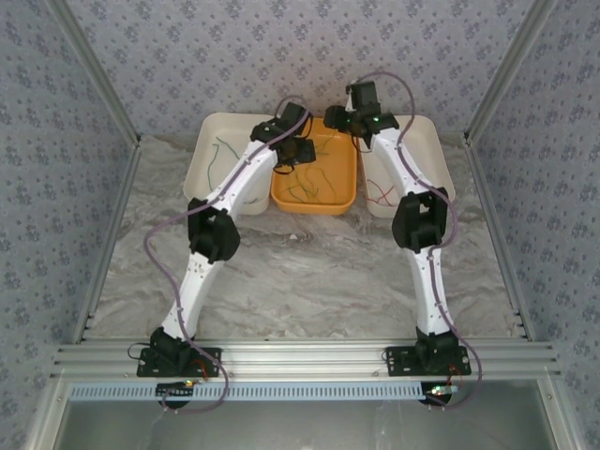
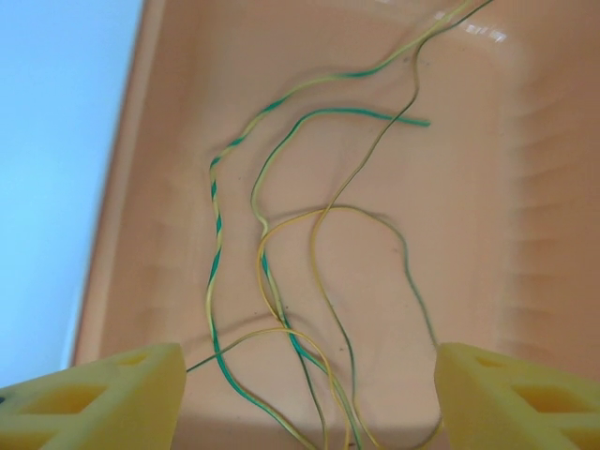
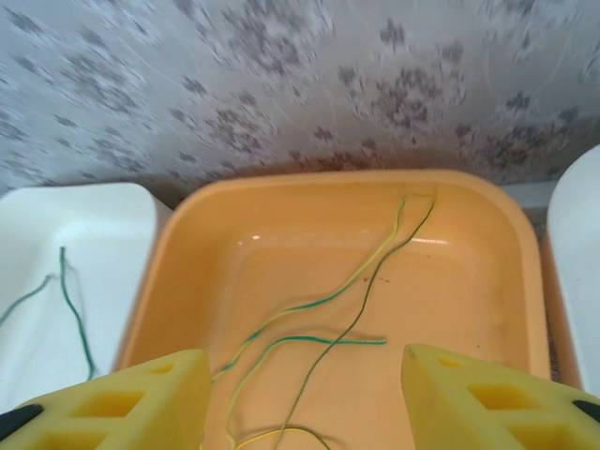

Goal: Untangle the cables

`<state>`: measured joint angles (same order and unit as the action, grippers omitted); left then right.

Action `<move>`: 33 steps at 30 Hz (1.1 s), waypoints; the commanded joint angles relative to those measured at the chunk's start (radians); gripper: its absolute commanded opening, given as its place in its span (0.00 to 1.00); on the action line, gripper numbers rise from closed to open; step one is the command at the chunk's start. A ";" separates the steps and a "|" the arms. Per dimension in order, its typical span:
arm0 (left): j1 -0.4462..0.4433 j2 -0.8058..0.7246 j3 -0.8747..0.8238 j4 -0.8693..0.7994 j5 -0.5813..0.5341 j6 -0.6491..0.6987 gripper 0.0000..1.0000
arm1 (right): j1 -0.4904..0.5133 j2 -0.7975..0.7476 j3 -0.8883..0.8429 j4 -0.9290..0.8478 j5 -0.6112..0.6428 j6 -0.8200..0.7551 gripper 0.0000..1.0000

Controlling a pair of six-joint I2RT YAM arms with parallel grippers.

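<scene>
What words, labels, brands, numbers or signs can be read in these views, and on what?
None: no readable text on the orange tray, the left white tray, the right white tray, the cables, the left arm's yellow fingers or the patterned wall.

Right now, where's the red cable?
Top view: the red cable lies at the near end of the right white tray, just right of the orange tray.

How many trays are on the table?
3. The left white tray sits at the back left, the orange tray in the middle, the right white tray at the back right.
</scene>
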<state>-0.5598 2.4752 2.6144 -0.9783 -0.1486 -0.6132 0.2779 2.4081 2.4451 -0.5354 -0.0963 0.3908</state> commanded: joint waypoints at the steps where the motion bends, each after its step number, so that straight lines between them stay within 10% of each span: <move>1: -0.019 -0.155 0.016 -0.031 -0.046 0.000 0.71 | 0.006 -0.121 -0.051 -0.031 0.041 -0.023 0.56; 10: -0.038 -0.487 -0.266 0.026 -0.120 -0.023 0.73 | 0.027 -0.475 -0.484 0.092 0.111 -0.017 0.48; 18: 0.154 -1.179 -1.245 0.510 0.009 -0.138 0.84 | 0.033 -1.061 -1.160 0.279 0.326 -0.040 0.48; 24: 0.292 -1.620 -1.602 0.351 0.056 -0.070 0.99 | 0.041 -1.501 -1.471 0.091 0.414 -0.057 0.51; 29: 0.346 -1.833 -1.697 0.149 0.143 -0.029 0.99 | 0.034 -1.739 -1.552 -0.188 0.429 0.013 0.65; 31: 0.347 -1.881 -1.726 0.130 0.139 -0.024 0.99 | 0.026 -1.774 -1.557 -0.239 0.410 0.013 0.97; 33: 0.349 -1.906 -1.737 0.117 0.117 -0.035 0.99 | 0.026 -1.794 -1.557 -0.257 0.409 0.016 0.99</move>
<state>-0.2176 0.5835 0.9051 -0.7940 -0.0509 -0.6689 0.3092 0.6239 0.9031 -0.6659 0.3004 0.3870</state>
